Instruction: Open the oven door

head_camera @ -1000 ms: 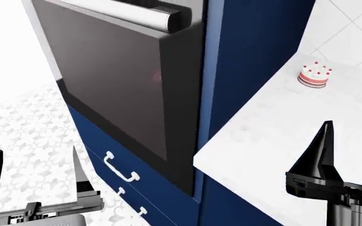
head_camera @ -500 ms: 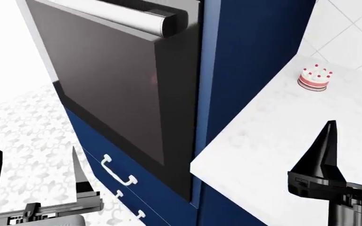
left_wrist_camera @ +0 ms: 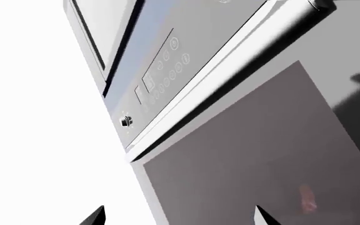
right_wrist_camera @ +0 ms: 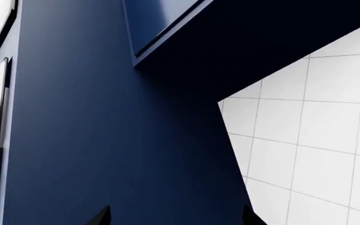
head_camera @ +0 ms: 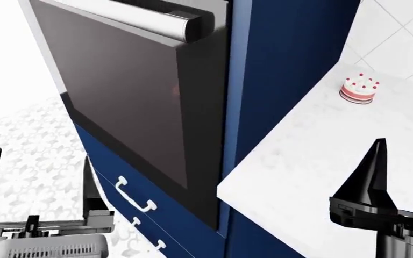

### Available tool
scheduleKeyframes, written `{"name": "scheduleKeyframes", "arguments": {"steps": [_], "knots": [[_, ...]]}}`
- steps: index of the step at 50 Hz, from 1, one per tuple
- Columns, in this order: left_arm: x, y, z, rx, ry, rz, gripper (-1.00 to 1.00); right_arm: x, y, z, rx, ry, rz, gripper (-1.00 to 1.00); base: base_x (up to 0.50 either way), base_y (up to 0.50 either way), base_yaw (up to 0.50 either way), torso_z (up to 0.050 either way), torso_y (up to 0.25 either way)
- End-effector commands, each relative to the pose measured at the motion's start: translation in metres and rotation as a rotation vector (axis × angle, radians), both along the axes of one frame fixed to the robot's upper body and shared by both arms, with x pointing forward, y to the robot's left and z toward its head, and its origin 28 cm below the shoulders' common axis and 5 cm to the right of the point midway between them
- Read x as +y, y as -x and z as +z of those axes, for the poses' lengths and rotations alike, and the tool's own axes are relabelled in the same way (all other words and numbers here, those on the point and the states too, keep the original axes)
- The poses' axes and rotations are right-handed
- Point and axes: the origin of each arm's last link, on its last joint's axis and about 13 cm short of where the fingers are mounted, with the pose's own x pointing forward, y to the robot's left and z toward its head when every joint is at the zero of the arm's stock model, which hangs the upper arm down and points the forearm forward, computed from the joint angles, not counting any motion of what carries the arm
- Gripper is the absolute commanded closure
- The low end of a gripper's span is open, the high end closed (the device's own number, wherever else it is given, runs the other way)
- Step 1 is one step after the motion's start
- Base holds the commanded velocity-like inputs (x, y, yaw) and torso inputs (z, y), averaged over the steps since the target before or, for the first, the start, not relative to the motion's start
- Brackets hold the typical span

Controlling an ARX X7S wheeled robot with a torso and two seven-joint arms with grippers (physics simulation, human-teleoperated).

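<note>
Two pincers: my left pincer point(head_camera: 34, 185) has risen slightly; right pincer point(head_camera: 404, 172) unchanged.
Prongs: both spread apart, empty.
Oven door point(head_camera: 131, 107): unmoved, ahead of my left pincer, untouched.

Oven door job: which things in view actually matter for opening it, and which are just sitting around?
Part of the job:
oven door
its silver bar handle
left gripper, open, nearest the door

Just around:
small cake on the white counter
navy drawer fronts
oven control panel
right gripper, over the counter
</note>
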Motion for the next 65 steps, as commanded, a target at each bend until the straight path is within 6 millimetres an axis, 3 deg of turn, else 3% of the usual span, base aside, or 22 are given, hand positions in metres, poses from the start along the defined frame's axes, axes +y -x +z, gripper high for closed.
{"name": "scheduleKeyframes", "arguments": {"steps": [1, 29, 65], "knots": [[0.013, -0.013, 0.024, 0.01, -0.174, 0.02, -1.0, 0.0, 0.0, 0.0, -0.001, 0.0, 0.001, -1.0, 0.0, 0.0, 0.0, 0.0, 0.0], [0.032, -0.042, 0.099, 0.063, -0.672, -0.108, -1.0, 0.0, -0.001, -0.001, 0.009, -0.002, 0.004, -1.0, 0.0, 0.0, 0.0, 0.0, 0.0], [0.047, -0.075, 0.179, 0.192, -0.939, -0.163, -1.0, 0.0, 0.0, -0.001, 0.01, -0.001, 0.011, -1.0, 0.0, 0.0, 0.0, 0.0, 0.0]]}}
